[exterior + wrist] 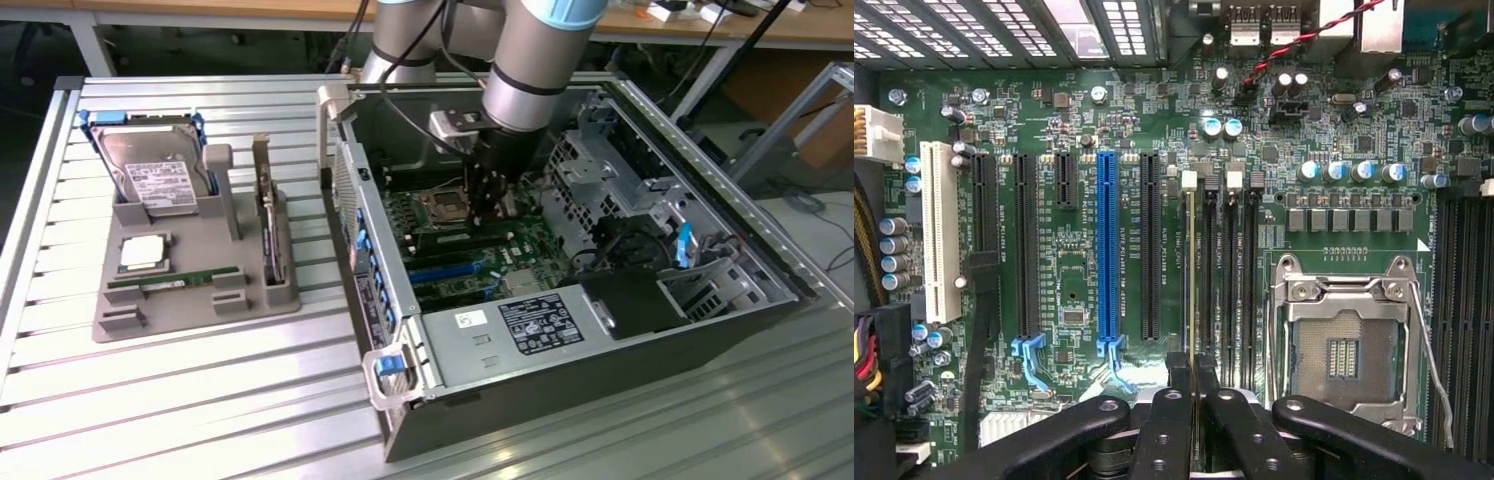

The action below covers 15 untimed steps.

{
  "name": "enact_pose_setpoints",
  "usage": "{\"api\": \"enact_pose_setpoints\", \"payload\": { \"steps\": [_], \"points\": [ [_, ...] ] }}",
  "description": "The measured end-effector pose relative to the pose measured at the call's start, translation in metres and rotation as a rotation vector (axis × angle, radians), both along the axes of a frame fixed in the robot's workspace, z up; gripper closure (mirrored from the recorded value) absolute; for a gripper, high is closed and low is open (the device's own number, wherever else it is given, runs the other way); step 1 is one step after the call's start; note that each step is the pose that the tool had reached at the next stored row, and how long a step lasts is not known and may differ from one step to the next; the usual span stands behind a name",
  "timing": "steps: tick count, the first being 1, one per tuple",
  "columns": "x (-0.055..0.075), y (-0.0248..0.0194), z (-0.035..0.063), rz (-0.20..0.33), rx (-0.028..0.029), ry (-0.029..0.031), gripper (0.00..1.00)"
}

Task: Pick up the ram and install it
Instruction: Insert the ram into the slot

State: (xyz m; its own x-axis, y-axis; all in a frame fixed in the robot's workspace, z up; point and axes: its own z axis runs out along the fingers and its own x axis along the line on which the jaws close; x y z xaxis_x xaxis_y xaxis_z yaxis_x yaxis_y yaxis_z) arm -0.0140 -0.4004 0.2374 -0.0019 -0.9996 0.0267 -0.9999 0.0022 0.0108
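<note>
I see my gripper (1193,372) inside the computer case (747,300), fingers (1179,372) pinched nearly closed on the ram (1191,280), standing edge-on in its motherboard slot.

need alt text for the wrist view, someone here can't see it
Black gripper shut on the thin edge of the ram, which stands in a memory slot on a green motherboard. Beside the slots sits an empty processor socket in its metal frame; on their other side run black, blue and white expansion slots.
</note>
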Motion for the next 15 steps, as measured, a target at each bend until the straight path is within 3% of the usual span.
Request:
{"api": "enact_pose_setpoints", "payload": {
  "steps": [15],
  "points": [
    [-0.0008,-0.0007,-0.0034,0.0,-0.0001,0.0,0.88]
  ]
}}
